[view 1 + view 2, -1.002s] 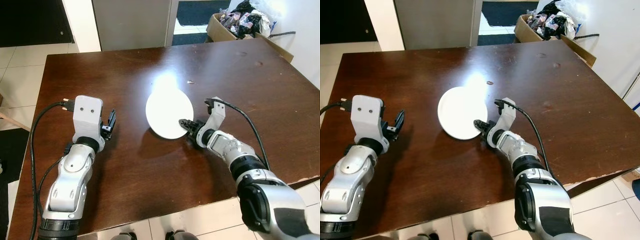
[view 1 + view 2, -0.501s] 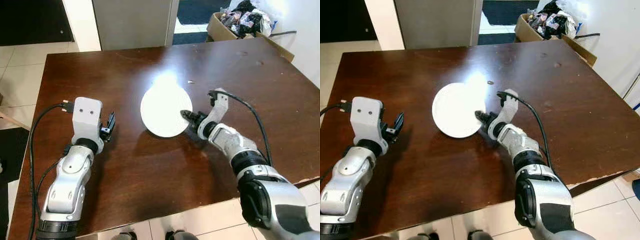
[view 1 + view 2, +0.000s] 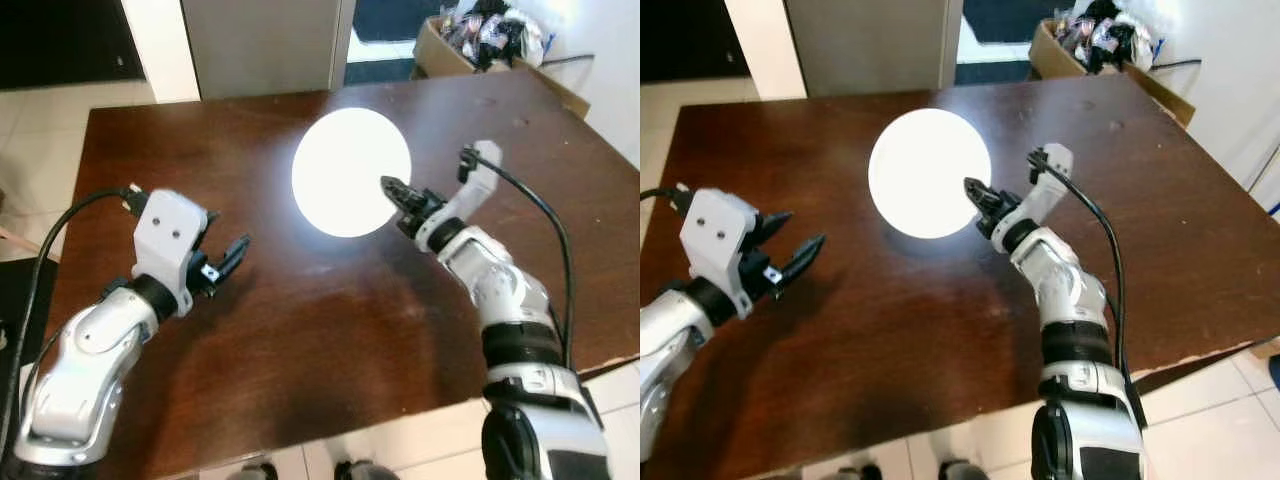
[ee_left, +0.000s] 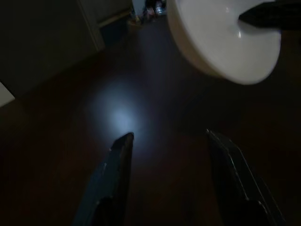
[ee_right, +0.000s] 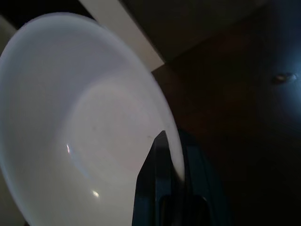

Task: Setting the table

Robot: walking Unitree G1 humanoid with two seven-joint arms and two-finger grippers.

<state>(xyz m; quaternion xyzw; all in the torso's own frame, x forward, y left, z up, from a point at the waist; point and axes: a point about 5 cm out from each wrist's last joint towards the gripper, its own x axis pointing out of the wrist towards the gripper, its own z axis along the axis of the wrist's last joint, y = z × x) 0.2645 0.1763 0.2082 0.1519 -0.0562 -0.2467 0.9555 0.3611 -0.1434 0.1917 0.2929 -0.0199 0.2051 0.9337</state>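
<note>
Carrying a round white ceramic bowl [image 3: 349, 170] above the dark brown wooden table [image 3: 300, 320], pinched by its near rim in the right gripper [image 3: 398, 193].

Lifting looks like the step in hand; next it calls for levelling the tilted, glare-washed bowl and lowering it flat. The left gripper [image 3: 232, 256] hovers over the table's left side, fingers spread and empty.
</note>
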